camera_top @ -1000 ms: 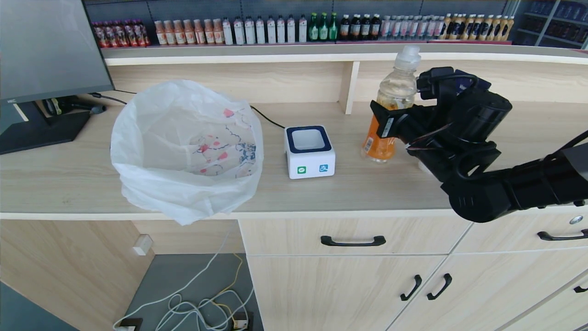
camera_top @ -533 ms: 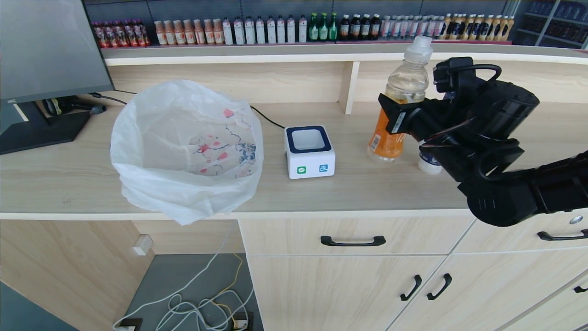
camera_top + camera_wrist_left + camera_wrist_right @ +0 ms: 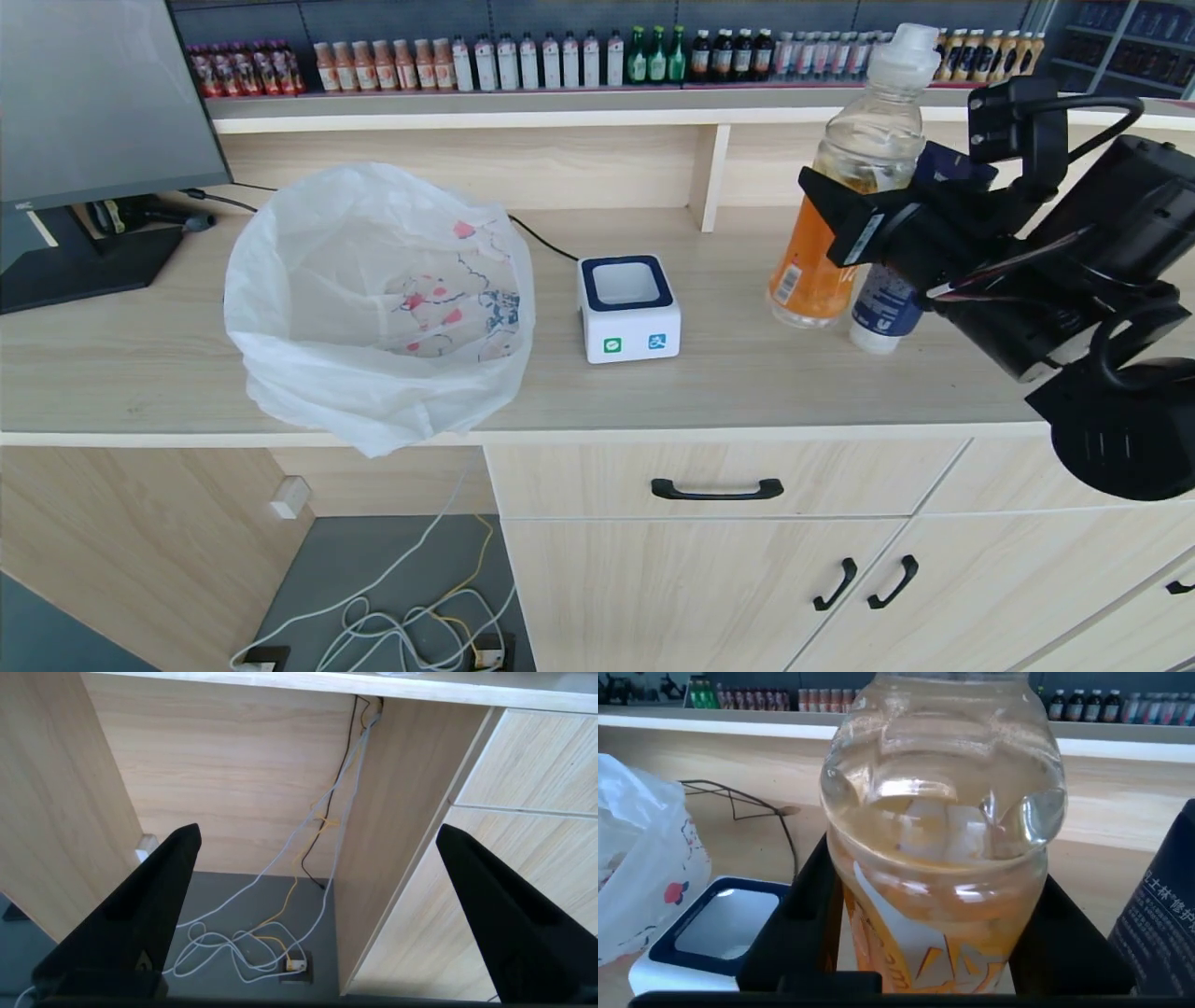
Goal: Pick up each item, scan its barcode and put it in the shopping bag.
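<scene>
A: Far left first. Left hand (image 3: 322, 915)?

B: Low, below the tabletop (image 3: 140, 373) edge, over the cables (image 3: 252, 952) on the floor. Fingers spread wide, nothing in them.

A: On the tabletop?

B: Shopping bag (image 3: 373, 299) at the left, mouth up and open. Scanner (image 3: 627, 308) just right of it, apart from it, window facing up. Right again, the orange drink bottle (image 3: 812, 271), clamped at mid-body in the right hand (image 3: 845, 210), one finger on either side.

A: Resting or carried?

B: Looks carried, base clear of the wood. Long axis near upright, cap tipped slightly to the right. Barcode low on the label, on the side towards the scanner.

A: So the scanner lies to the hand's left.

B: Yes, and lower, bag beyond it. My read: carry left and tip the bottle so the barcode faces the window. The right arm has it; the left is well off.

A: Anything else?

B: A blue-labelled bottle (image 3: 882, 308) standing just right of the orange one, waiting.
</scene>
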Motion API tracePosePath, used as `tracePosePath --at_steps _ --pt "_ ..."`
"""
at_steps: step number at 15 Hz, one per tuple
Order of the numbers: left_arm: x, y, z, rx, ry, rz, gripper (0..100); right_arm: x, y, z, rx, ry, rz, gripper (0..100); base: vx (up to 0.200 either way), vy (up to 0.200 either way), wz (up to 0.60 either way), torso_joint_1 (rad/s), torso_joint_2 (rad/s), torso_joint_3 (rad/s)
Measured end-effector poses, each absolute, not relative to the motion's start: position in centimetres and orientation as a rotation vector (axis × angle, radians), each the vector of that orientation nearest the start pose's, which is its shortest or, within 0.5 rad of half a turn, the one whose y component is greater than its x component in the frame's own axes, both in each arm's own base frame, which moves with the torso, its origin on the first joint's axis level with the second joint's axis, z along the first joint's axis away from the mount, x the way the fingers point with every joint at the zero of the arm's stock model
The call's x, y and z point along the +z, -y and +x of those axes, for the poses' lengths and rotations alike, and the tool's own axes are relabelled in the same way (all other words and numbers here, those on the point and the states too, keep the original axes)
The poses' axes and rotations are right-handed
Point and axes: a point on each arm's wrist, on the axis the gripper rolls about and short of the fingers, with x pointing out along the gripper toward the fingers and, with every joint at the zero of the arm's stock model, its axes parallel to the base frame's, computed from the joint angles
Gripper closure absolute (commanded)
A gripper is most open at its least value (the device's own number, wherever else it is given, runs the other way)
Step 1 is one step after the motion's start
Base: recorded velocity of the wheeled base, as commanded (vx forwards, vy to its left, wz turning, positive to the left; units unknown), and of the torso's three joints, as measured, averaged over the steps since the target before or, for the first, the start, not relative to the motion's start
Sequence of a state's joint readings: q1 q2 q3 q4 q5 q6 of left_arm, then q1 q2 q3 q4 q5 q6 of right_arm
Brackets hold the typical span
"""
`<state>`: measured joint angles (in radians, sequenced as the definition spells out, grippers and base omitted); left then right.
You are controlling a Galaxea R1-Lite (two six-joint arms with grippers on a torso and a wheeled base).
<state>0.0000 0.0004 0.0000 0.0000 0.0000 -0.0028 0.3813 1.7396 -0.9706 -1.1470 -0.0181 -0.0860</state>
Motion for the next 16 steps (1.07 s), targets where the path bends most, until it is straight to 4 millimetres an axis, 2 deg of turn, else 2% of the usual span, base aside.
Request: tracePosePath --at_steps 5,10,13,16 --pt "7.5 0.0 -2.3 0.0 0.0 -0.003 0 27.1 -11.3 23.6 0.421 0.392 0.006 100 0.0 0.0 0.0 0.0 0.0 0.0" --pt "7.5 0.0 -2.3 0.0 0.0 -0.003 0 26.3 -9.5 18.7 0.455 0.37 0.039 100 0.0 0.0 0.0 0.0 0.0 0.0" --pt "7.5 0.0 -2.3 0.0 0.0 -0.003 0 26.2 -8.6 16.6 0.472 0.371 0.095 100 0.0 0.0 0.0 0.0 0.0 0.0" --pt "7.5 0.0 -2.3 -0.001 0.0 -0.003 0 26.3 -8.7 15.6 0.508 0.352 0.141 100 0.0 0.0 0.0 0.0 0.0 0.0"
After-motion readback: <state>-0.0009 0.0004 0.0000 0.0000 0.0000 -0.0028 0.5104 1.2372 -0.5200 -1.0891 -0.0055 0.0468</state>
